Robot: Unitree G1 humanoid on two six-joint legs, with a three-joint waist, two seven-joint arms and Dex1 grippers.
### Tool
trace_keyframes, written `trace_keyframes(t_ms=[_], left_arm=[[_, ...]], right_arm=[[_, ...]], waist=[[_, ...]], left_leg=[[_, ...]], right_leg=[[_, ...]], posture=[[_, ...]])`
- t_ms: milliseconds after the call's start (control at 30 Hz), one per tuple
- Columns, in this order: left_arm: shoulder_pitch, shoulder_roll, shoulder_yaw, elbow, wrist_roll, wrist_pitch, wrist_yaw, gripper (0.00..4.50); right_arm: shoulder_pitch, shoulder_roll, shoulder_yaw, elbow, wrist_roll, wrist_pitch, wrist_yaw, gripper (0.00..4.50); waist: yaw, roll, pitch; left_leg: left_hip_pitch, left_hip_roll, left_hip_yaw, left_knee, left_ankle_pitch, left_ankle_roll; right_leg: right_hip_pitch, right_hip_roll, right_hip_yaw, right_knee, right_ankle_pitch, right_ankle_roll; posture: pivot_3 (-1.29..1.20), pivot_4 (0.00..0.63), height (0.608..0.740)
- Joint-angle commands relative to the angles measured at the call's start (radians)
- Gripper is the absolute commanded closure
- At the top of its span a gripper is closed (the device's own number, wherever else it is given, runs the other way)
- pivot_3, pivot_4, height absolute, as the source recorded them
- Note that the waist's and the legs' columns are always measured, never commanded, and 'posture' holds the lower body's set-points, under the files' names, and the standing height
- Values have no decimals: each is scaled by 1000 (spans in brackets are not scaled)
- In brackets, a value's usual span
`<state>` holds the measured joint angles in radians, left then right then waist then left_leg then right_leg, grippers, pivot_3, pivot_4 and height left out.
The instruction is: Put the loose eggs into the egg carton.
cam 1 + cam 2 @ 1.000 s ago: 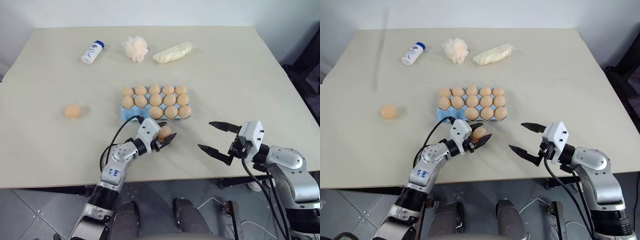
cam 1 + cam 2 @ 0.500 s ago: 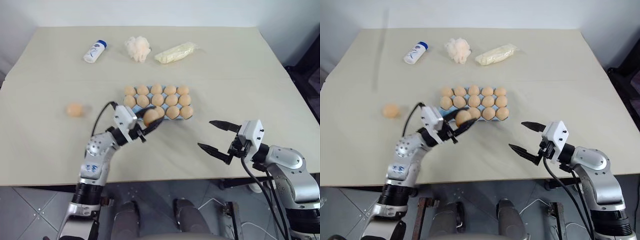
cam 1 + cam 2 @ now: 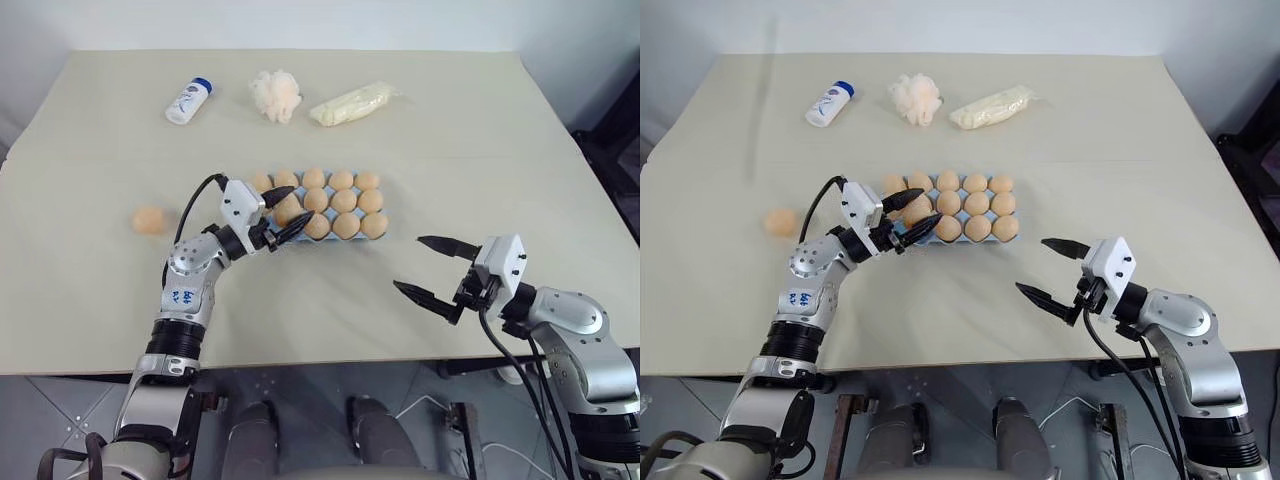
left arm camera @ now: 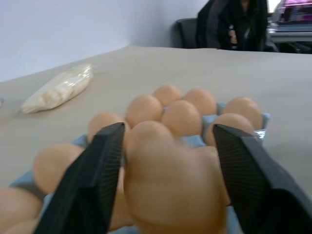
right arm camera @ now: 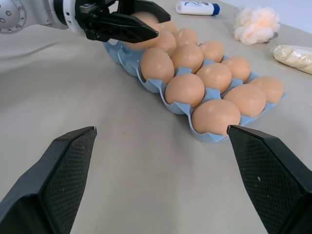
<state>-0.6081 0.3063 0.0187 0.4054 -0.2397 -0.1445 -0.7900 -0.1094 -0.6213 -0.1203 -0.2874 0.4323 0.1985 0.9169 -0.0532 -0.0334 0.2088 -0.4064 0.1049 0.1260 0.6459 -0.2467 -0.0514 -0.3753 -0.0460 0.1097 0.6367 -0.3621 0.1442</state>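
Note:
The light-blue egg carton (image 5: 152, 86) lies mid-table, its cups nearly all holding tan eggs. My left gripper (image 3: 287, 212) is at the carton's front-left corner. Its two black fingers are closed on either side of one egg (image 4: 173, 180) at the carton's front row. Whether that egg rests fully in its cup I cannot tell. One loose egg (image 3: 148, 220) lies alone on the table to the left of the carton. My right gripper (image 3: 408, 262) hovers open and empty to the right of the carton, nearer the table's front edge.
Along the far side of the table lie a white bottle with a blue cap (image 3: 187, 101), a fluffy white puff ball (image 3: 274, 95) and a clear bag of whitish stuff (image 3: 349, 103). The table's front edge runs just below both arms.
My left gripper carried the egg from near the table's front up and left to the carton's front row, its fingers still closed on it. The right arm has not moved.

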Motion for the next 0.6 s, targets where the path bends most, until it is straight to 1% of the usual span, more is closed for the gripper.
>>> trace_keyframes(t_ms=[33,67,100,233,333,467,600], left_arm=[[6,30,24,-50,-37,13,-33,53],[12,36,27,-58,-42,22,-37,20],[30,64,43,-73,-49,24,-52,20],[164,260,131,-145,-95,17,-180,20],[248,356,210,-173,-129,71,-183,20],[394,417,327,-244,-163,90,-167,20],[556,403,429,-319,-174,90,-100,20]], right_arm=[[0,0,-17,-35,19,-12,-5,0],[1,0,-17,-36,20,-13,-5,0],[-1,1,-14,-35,22,-14,-1,0],[-62,18,22,-29,51,6,21,0],[-95,28,45,-20,63,11,41,0],[-124,61,70,14,52,-34,61,0],[-139,81,104,57,37,-71,100,0]], waist=[[-1,0,0],[-1,0,0],[0,0,0],[-25,0,0],[-29,0,0],[-22,0,0],[-19,-1,0]], left_leg=[[0,0,0,0,0,0],[0,0,0,0,0,0],[0,0,0,1,0,0],[2,2,2,-1,0,-1],[2,3,2,-2,0,-1],[1,3,2,-1,-2,1],[1,3,2,-1,-3,1]], right_leg=[[0,0,0,0,0,0],[0,0,0,1,0,0],[0,0,0,1,0,0],[0,1,1,1,0,0],[-1,2,0,3,-1,-2],[-1,0,-1,1,-1,-2],[-1,0,-2,1,-1,-3]], posture=[[0,150,740],[0,150,740],[0,150,740],[0,150,740],[0,150,740],[0,150,740],[0,150,740]])
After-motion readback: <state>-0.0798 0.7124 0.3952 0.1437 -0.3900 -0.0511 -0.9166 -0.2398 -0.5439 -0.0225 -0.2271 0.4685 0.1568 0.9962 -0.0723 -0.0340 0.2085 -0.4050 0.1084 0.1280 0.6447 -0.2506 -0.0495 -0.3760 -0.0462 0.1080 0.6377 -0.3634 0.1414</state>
